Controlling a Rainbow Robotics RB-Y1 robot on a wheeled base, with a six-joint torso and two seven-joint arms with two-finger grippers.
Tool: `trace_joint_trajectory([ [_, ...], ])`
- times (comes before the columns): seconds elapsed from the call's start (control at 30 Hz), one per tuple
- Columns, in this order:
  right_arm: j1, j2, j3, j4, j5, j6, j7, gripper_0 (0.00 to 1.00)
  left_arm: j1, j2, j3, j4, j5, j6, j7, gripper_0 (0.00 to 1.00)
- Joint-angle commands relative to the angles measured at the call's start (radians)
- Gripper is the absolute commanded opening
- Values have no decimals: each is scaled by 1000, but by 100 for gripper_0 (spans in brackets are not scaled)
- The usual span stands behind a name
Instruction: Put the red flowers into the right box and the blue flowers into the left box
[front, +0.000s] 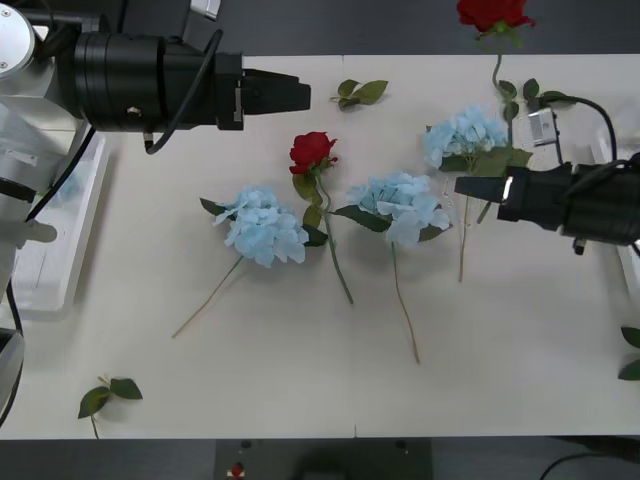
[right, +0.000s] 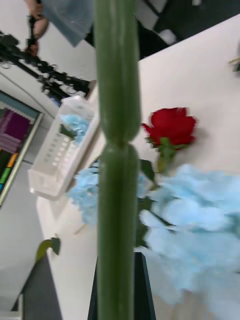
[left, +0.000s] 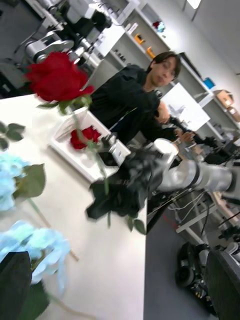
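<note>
My right gripper (front: 468, 187) is shut on the green stem (right: 117, 150) of a red rose, holding it upright so the bloom (front: 493, 12) stands high over the table's back edge. The left wrist view shows that bloom (left: 57, 77) above the right gripper (left: 117, 200). A second red rose (front: 312, 150) lies mid-table. Three blue flowers (front: 262, 228) (front: 403, 205) (front: 467, 133) lie around it. The right box (left: 75, 157) holds a red rose (left: 85, 137). The left box (right: 55, 160) holds a blue flower (right: 75, 125). My left gripper (front: 300, 93) hovers open at the back left.
Loose green leaf sprigs lie at the back centre (front: 360, 92), the front left (front: 110, 393) and the right edge (front: 632, 352). The left box (front: 50, 270) sits partly under my left arm. A person sits behind the right box, beyond the table.
</note>
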Motion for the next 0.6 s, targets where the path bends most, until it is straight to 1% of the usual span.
trace_joint_trajectory([
  [0.03,-52,-99,-19,84,96,13,-43,0,34,87,8,-35,-19,-1,-32,100],
  [0.1,-56,-147,-19,141,157,18,-44,0,45,119,6,-51,-47,4,-27,100],
  [0.3,-59,-234,-19,246,294,29,-44,0,63,176,14,-61,-108,47,-9,100],
  [0.47,-59,-284,-19,324,410,3,-38,0,72,208,23,-61,-156,85,11,100],
  [0.6,-59,-313,-19,387,505,-19,-39,0,77,226,25,-67,-206,125,96,100],
])
